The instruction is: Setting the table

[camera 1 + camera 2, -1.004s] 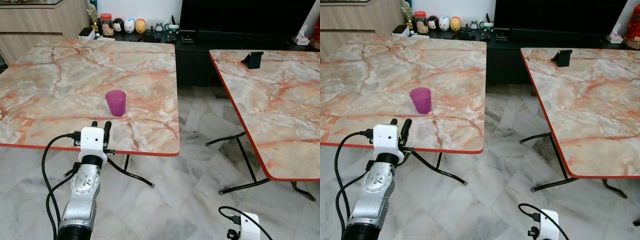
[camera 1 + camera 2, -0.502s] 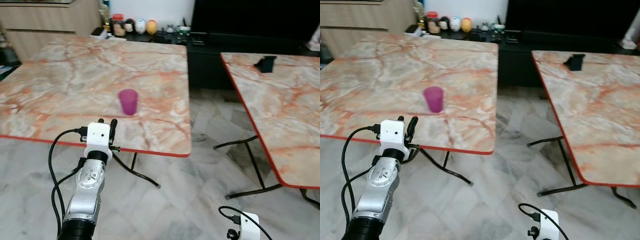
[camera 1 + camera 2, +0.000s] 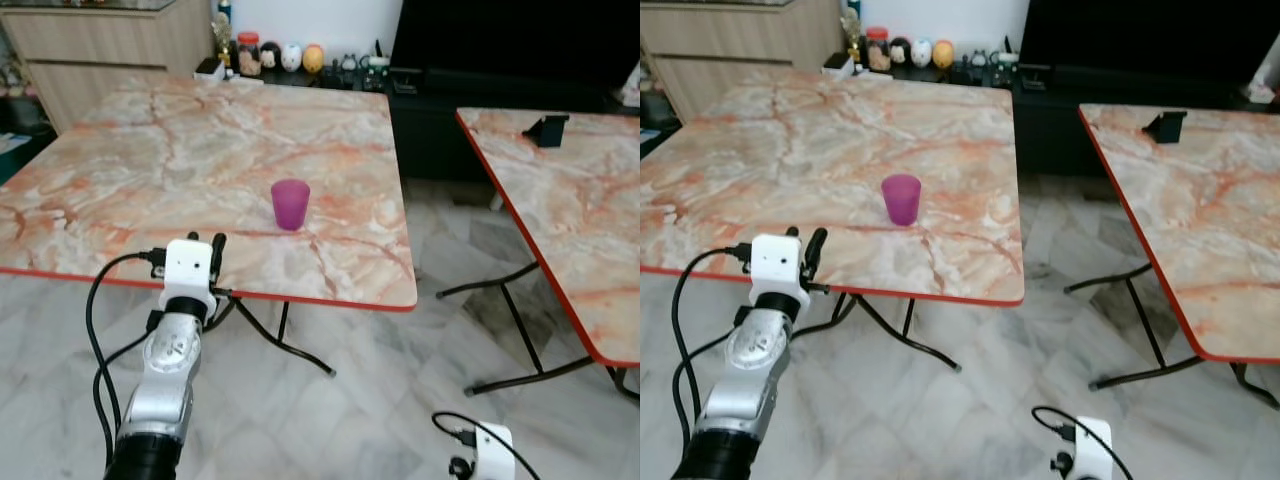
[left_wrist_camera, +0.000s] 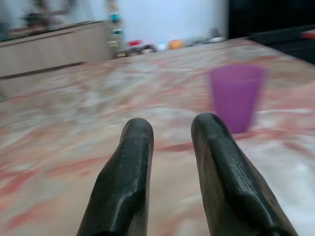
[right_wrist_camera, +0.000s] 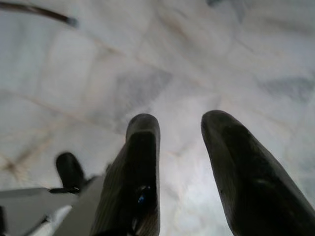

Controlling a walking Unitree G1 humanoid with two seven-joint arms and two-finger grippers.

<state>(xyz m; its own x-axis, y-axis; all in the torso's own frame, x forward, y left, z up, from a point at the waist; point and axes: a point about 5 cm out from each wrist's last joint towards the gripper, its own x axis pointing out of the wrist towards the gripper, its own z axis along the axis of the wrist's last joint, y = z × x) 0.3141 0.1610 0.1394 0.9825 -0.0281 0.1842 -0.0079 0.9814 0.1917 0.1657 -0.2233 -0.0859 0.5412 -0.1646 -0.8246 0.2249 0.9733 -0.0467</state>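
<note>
A purple plastic cup [image 3: 290, 204] stands upright on the marble-patterned table [image 3: 150, 150], a little in from its red front edge. My left gripper [image 3: 205, 238] is held over that front edge, to the left of the cup and nearer to me. Along its fingers, the cup [image 4: 236, 98] is ahead and off to one side. The left gripper [image 4: 170, 125] is open with nothing between its fingers. My right gripper [image 5: 179, 123] hangs low over the marble floor, open and empty.
A second marble table [image 3: 570, 190] stands to the right with a floor gap between, carrying a small black stand [image 3: 545, 130]. A black TV console [image 3: 450, 90] with small figurines [image 3: 290, 57] lines the back wall. A wooden cabinet [image 3: 100, 50] is at the back left.
The whole view has shifted, so the camera has moved. The cup now lies further to the right of my left gripper than before. The cup keeps its place on the table.
</note>
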